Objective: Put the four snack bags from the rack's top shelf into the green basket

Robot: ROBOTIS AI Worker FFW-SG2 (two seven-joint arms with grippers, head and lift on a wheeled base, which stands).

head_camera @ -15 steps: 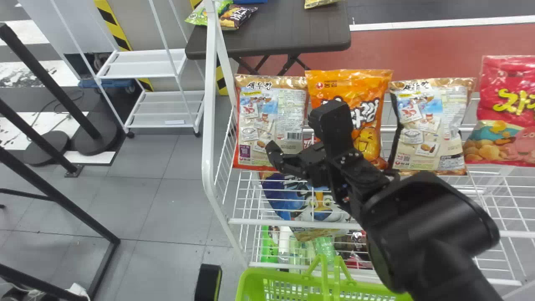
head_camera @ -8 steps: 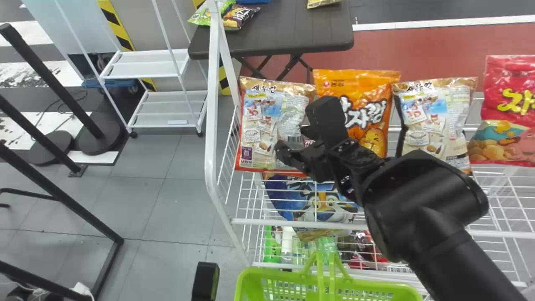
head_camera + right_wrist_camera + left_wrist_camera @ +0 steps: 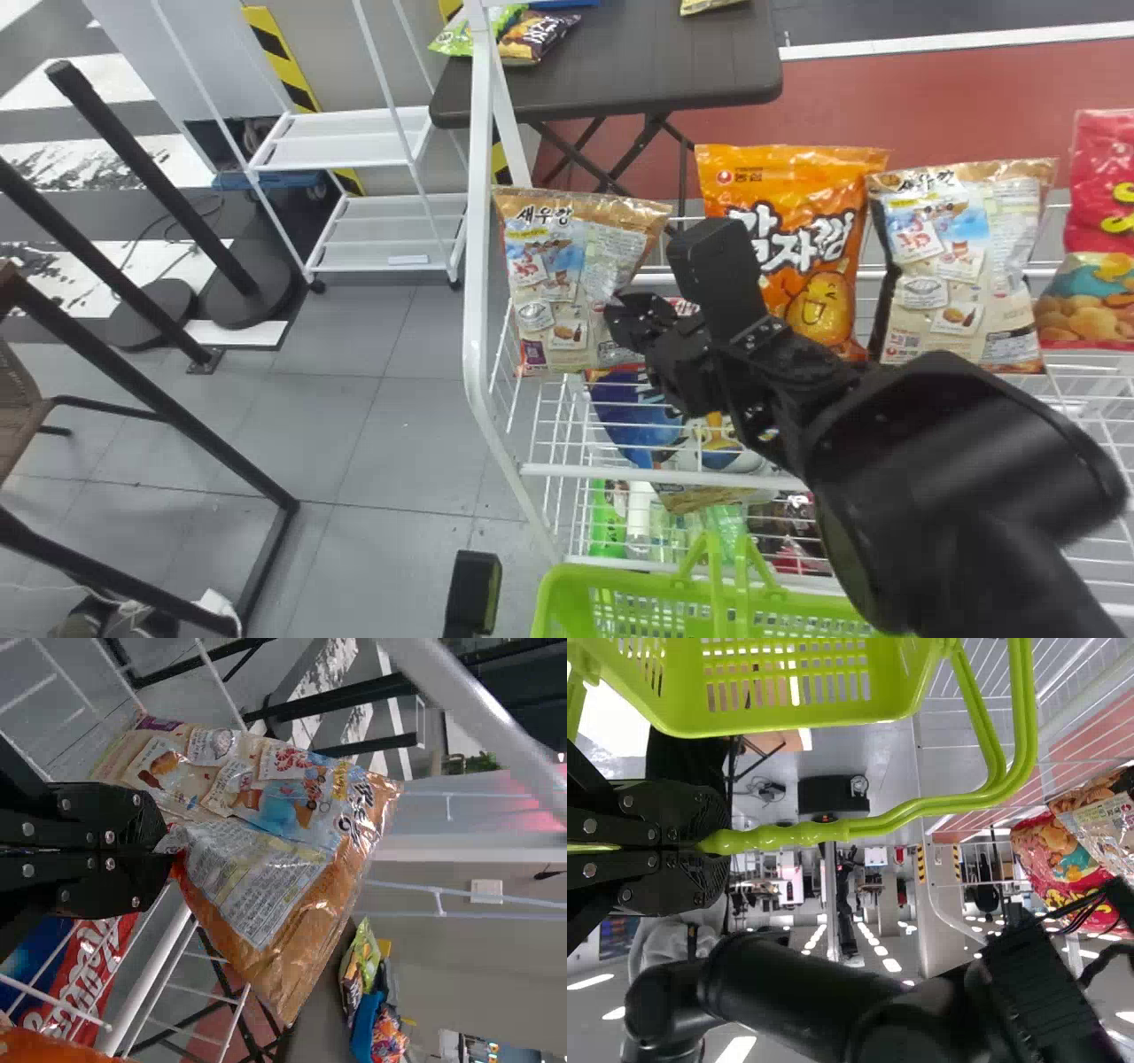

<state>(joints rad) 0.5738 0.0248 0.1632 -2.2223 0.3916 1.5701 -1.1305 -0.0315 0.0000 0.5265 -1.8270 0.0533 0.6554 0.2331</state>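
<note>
leftmost snack bag (image 3: 576, 279) has swung toward the rack's end post (image 3: 478, 266) and away from the orange bag (image 3: 797, 239), and the right gripper (image 3: 166, 853) has closed since the last frame. we're at pick one: its fingers are clenched on the bag's side edge, left gripper (image 3: 713, 843) is clamped round the handle (image 3: 780, 835) of the green basket (image 3: 567, 585) in front of the rack. can't tell if the bag's bottom is off the shelf wires.

other three sit upright in a row up top: orange, beige-backed (image 3: 961, 266), red (image 3: 1099, 239).

next we should lift straight up to clear the wires, then come back over the basket and lower — handle loops could snag it.

bag's a puffy pillow of glossy film, creasing hard from the pinch; edge-only grip, so it may pivot. basket's slotted plastic, handle ribbed.
</note>
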